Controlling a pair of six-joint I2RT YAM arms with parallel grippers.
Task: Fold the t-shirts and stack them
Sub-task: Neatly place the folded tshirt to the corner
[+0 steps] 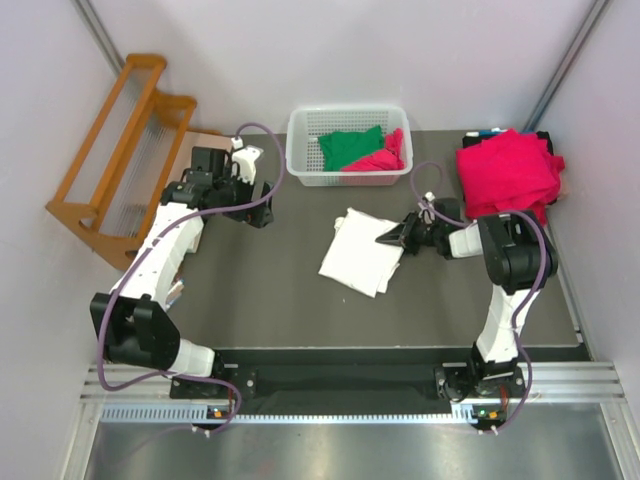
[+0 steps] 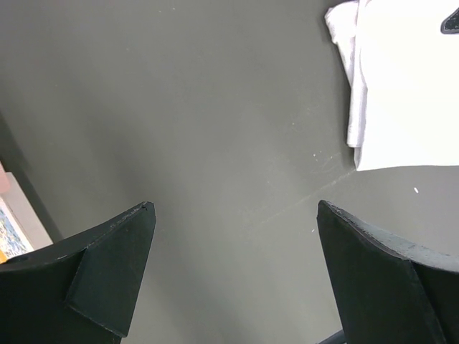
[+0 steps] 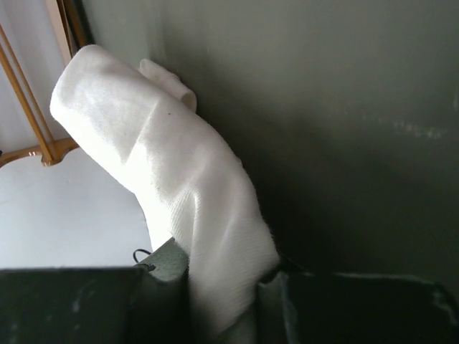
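White t-shirt (image 1: 355, 260) edge in right tool (image 1: 385, 238)

No text, label, brand, number or sign can be read in any view. The white t-shirt (image 1: 350, 260) near the table's middle shows only plain cloth. A bluish speckled patch (image 2: 13, 229) at the left edge of the left wrist view is too blurred and cropped to make out.
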